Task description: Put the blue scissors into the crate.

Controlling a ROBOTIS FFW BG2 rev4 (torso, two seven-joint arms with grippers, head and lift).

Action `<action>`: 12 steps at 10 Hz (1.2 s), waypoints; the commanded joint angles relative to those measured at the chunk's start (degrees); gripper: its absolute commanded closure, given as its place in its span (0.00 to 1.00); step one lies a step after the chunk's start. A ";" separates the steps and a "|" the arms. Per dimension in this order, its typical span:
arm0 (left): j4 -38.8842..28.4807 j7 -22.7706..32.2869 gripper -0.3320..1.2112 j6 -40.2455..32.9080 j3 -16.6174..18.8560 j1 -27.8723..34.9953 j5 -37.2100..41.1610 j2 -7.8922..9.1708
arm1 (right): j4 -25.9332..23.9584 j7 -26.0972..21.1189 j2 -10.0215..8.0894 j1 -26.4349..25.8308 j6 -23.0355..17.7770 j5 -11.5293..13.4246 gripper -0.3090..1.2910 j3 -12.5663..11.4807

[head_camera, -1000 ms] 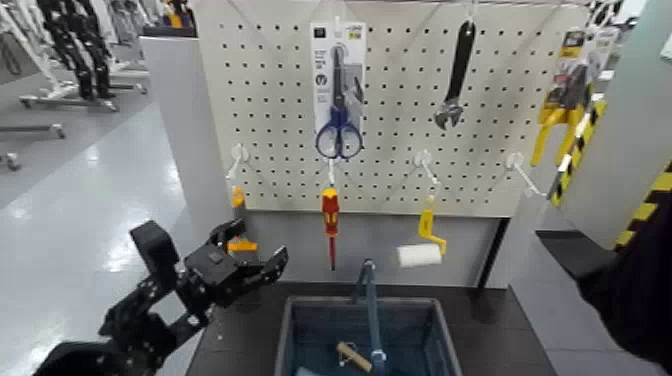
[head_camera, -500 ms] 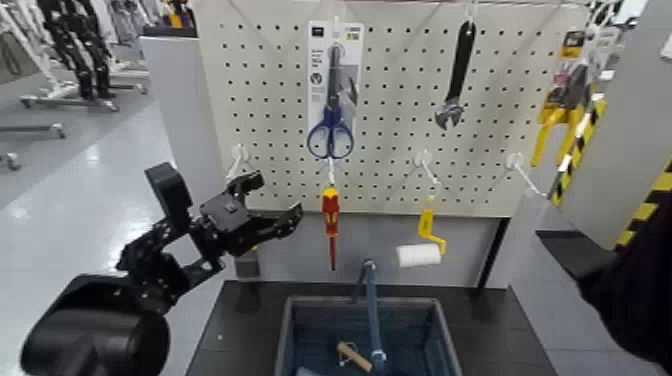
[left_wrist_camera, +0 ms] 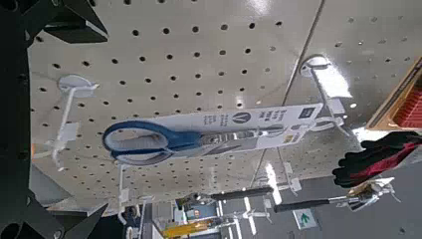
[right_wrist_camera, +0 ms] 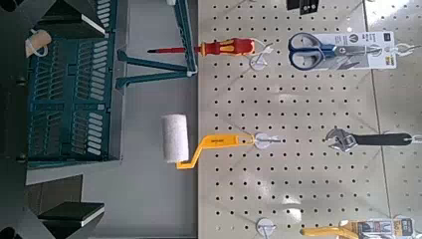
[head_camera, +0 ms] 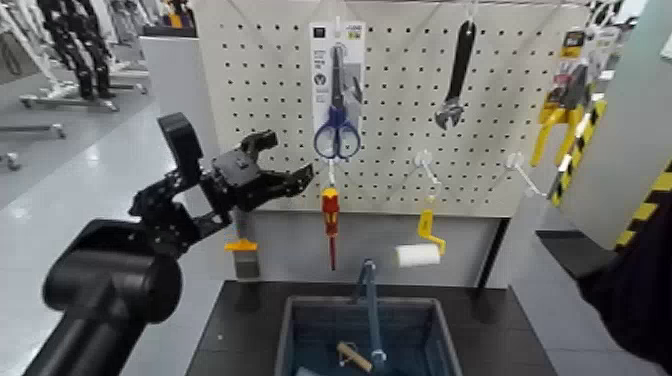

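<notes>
The blue scissors [head_camera: 338, 134] hang on their tall white card [head_camera: 337, 55] at the top middle of the white pegboard. My left gripper [head_camera: 283, 160] is open and raised just left of the blue handles, apart from them. In the left wrist view the scissors [left_wrist_camera: 139, 142] lie between the spread fingertips [left_wrist_camera: 72, 22], farther off. The crate [head_camera: 292, 322], dark blue-grey with an upright blue handle bar [head_camera: 372, 312], stands below the board. My right gripper [right_wrist_camera: 95, 118] is open and held back; its view shows the scissors [right_wrist_camera: 318, 47] and the crate [right_wrist_camera: 70, 90].
A red-and-yellow screwdriver [head_camera: 330, 222] hangs right below the scissors. A black wrench [head_camera: 456, 75], a yellow-handled paint roller [head_camera: 424, 244] and yellow pliers [head_camera: 560, 105] hang to the right. A small scraper [head_camera: 241, 252] hangs below my left gripper. Small items lie in the crate.
My left arm has risen and swung right, bringing the open gripper from low near the crate's left corner up to beside the scissors' handles. Nothing else has moved.
</notes>
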 commanded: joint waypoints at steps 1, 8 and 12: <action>5.50 -1.74 0.31 -2.36 -1.47 -6.08 0.31 -0.64 | 0.25 0.32 -0.02 -0.29 -0.09 -0.09 0.24 -0.16; 15.43 -7.62 0.32 -5.96 -7.71 -17.07 3.48 -1.87 | 0.25 0.94 0.06 -0.46 -0.09 -0.26 0.24 -0.25; 14.64 -8.15 0.97 -5.61 -8.32 -17.95 3.48 -2.13 | 0.25 1.03 -0.02 -0.46 -0.09 -0.44 0.24 -0.25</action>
